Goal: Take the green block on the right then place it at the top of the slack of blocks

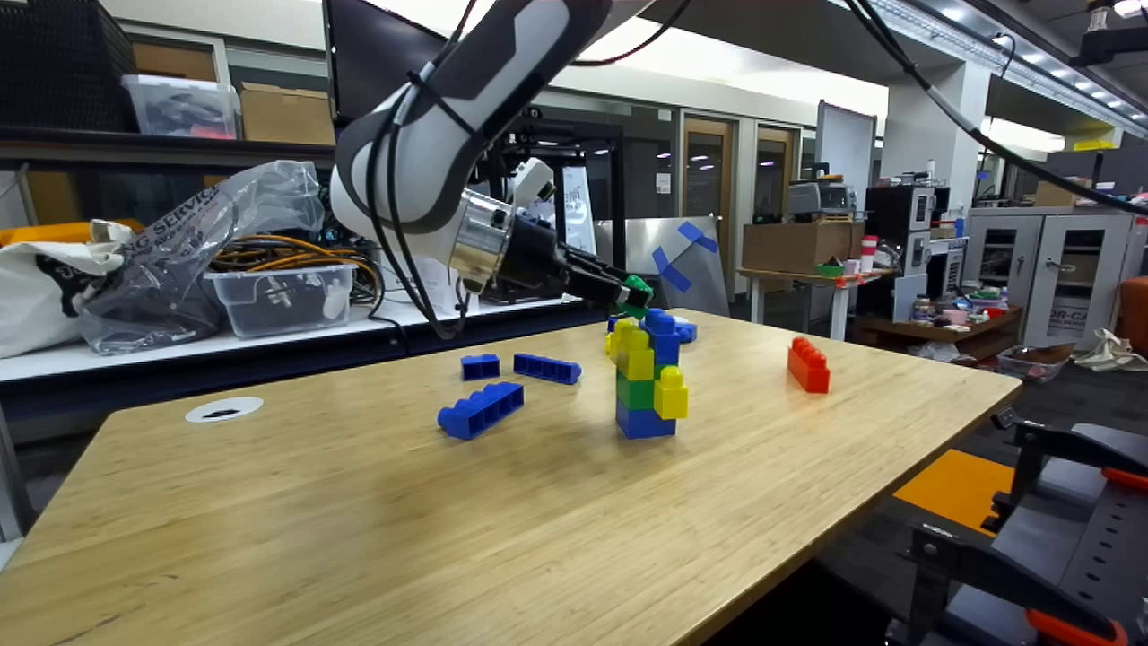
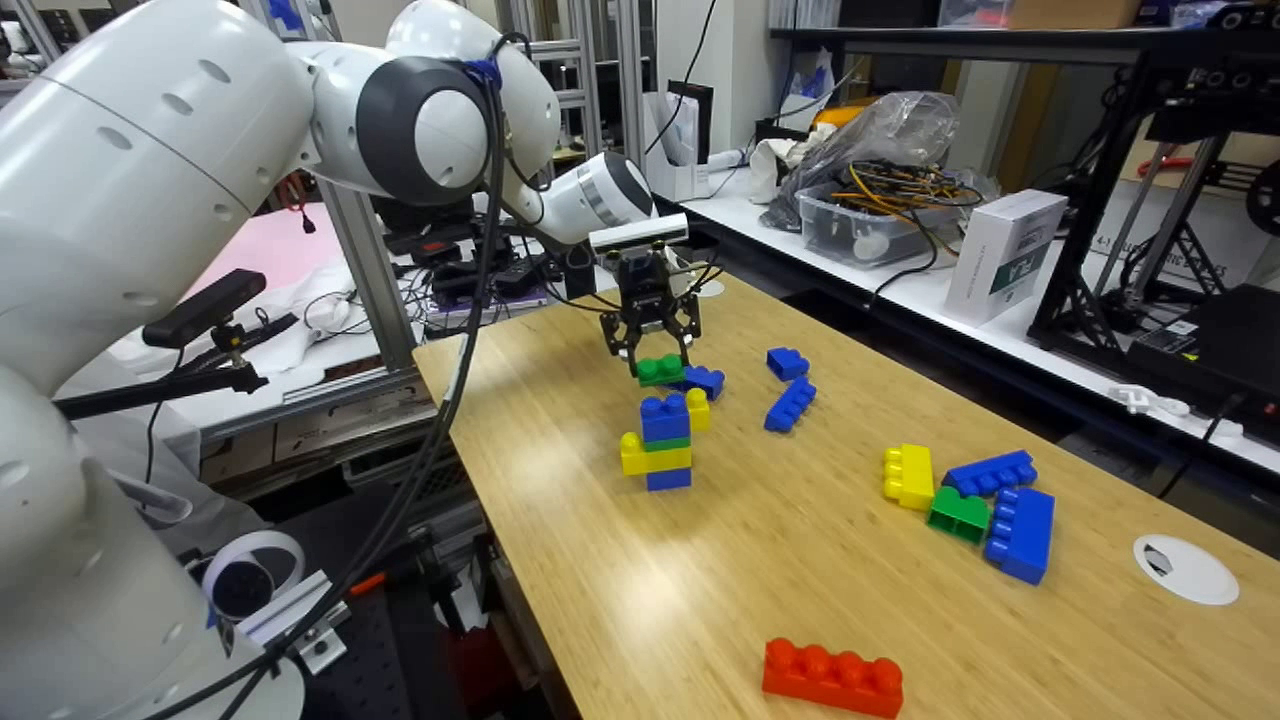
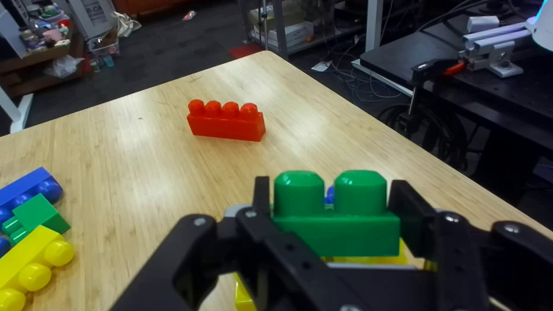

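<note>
- One wooden table (image 1: 404, 502) spread across the foreground of an exterior view.
- Black Robotiq gripper (image 2: 659, 360): its fingers (image 3: 410, 211) were clenched on the two-stud green block (image 3: 337, 235).
- Stack of blocks (image 2: 666, 435) in blue, yellow and green: stood upright on the table.
- Four-stud red block (image 3: 225, 125): rested studs up, well apart from the stack.
- Two-stud green block: hung in the air between the fingers, near the stack's top and apart from it.

Passing rm over tbl (image 2: 725, 575) btwn obstacles: blk stack (image 2: 667, 457) & red blk (image 2: 832, 682)
</note>
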